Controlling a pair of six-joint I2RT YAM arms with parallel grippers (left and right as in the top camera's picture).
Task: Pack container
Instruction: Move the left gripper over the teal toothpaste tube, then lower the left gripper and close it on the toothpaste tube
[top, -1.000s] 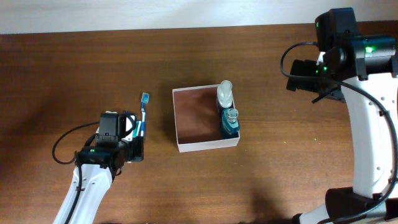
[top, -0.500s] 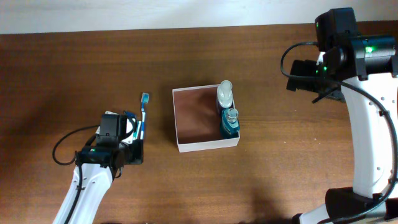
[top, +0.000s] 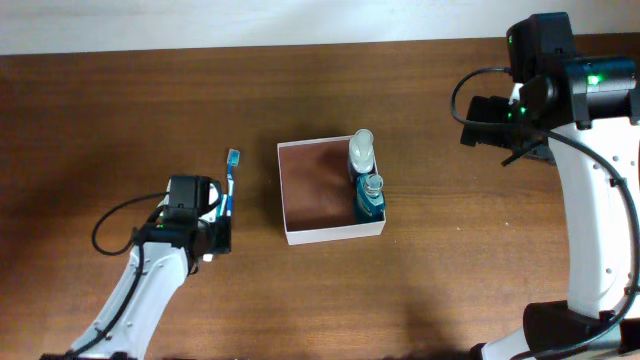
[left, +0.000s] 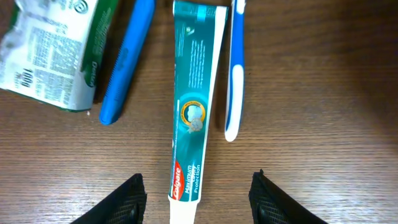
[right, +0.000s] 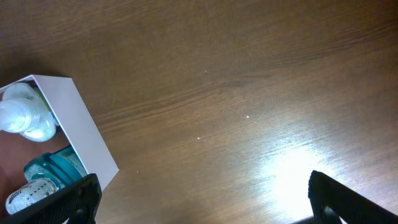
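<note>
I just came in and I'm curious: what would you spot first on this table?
The white box in the middle, with a white bottle and a teal bottle at its right wall. Then the left gripper, open, hovering over a teal toothpaste that lies beside a blue toothbrush and a green packet.

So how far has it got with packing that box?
A white-capped bottle and a teal bottle already stand in the container. Nothing is held: the left tool hovers open over the toothpaste. That tube, the toothbrush, a blue item and the green packet wait on the table.
</note>
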